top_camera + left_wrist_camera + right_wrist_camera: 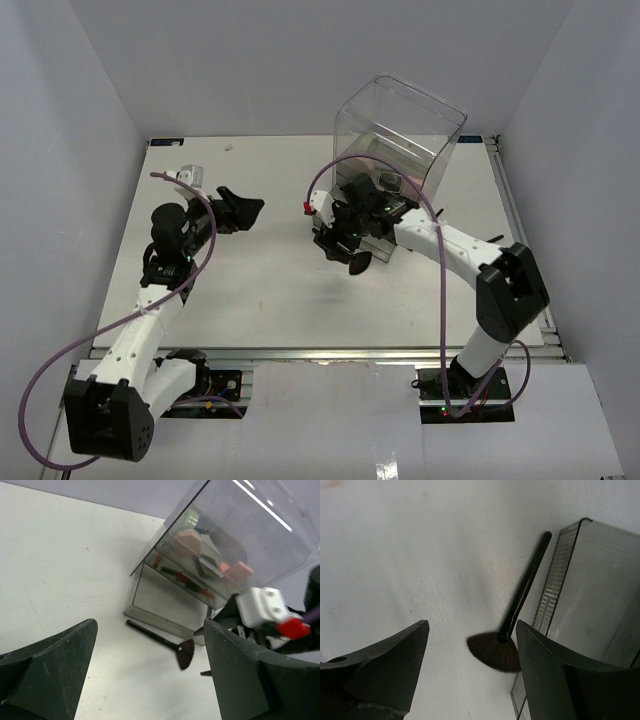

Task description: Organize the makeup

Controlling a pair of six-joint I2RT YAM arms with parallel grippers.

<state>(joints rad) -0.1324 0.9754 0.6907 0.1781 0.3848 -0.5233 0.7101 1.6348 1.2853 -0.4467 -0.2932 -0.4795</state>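
Note:
A black-handled fan brush (524,589) lies on the white table beside the pulled-out drawer (592,595) of the clear box. It also shows in the left wrist view (159,638) and in the top view (358,266). My right gripper (471,630) is open and empty, just above the brush's fan head, which lies between the jaws near the right finger. It shows in the top view (340,254) too. My left gripper (245,213) is open and empty over the table, well left of the brush (150,630). Pink puffs (189,538) and dark-red pencils (192,582) lie inside the box.
The large clear plastic drawer box (400,130) stands at the back right, its drawer pulled out toward the right gripper. White walls close in the table on three sides. A small white speck (229,146) lies near the back edge.

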